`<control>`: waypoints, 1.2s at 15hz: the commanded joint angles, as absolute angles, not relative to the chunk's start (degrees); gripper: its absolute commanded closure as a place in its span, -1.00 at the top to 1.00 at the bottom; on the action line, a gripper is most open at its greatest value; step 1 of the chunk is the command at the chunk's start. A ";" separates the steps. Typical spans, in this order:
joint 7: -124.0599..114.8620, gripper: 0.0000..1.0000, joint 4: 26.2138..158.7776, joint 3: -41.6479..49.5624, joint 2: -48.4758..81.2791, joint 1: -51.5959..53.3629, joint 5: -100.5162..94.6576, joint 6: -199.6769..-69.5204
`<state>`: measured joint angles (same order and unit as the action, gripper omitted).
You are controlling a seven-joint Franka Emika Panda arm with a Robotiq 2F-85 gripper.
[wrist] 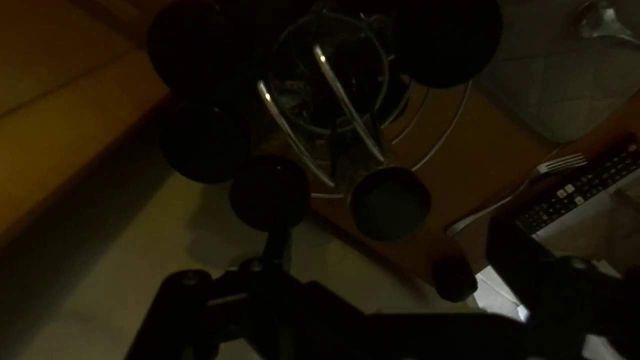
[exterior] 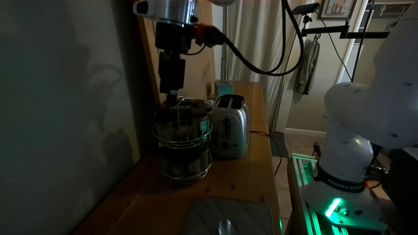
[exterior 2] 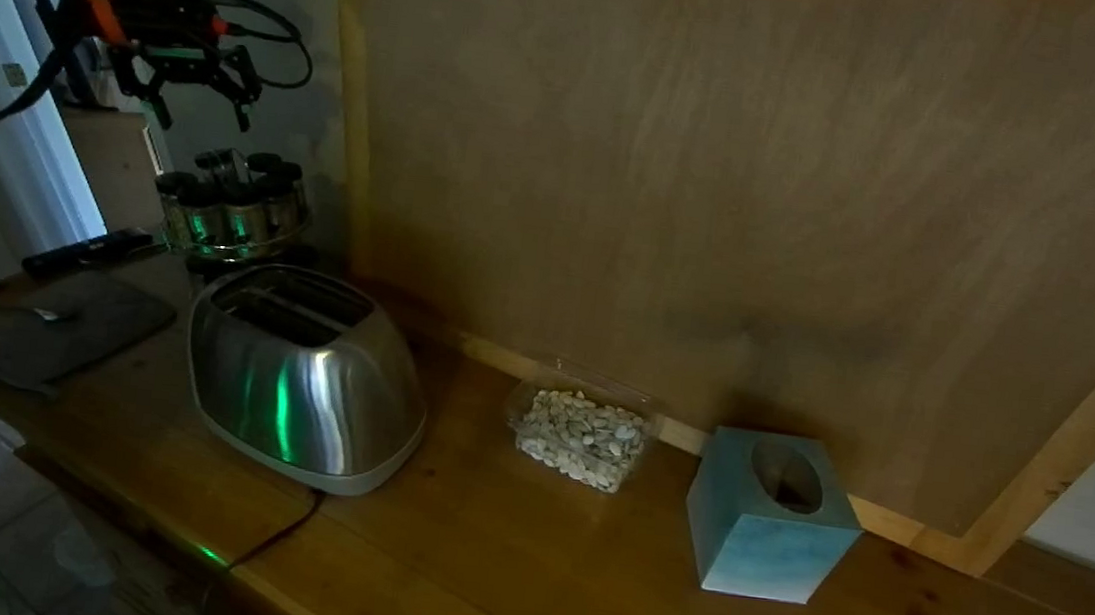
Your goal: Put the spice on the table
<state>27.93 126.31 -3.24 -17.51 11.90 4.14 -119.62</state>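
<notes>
Dim along the brown wooden table, beside the shadowed wall. Poised above the round wire rack with the gripper and its widely parted fingers. Can see dark-lidded spice jars in that rack, just beside the silver toaster, but cannot single one out.

the fingers point down at the dark-topped jars in the 2-tier wire rack; they are not touching them. lower right of the fingers stands a silver toaster; below them, nearer the camera, a grey mat on the bench bears 1 spoon.
</notes>
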 commanded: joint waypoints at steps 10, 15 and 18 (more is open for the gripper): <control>34.50 1.00 123.73 -6.04 -10.56 12.15 -2.17 -119.50; 35.57 1.00 123.55 -6.47 -10.56 12.08 -2.17 -119.17; 35.24 1.00 123.39 -6.69 -10.34 11.99 -2.57 -118.14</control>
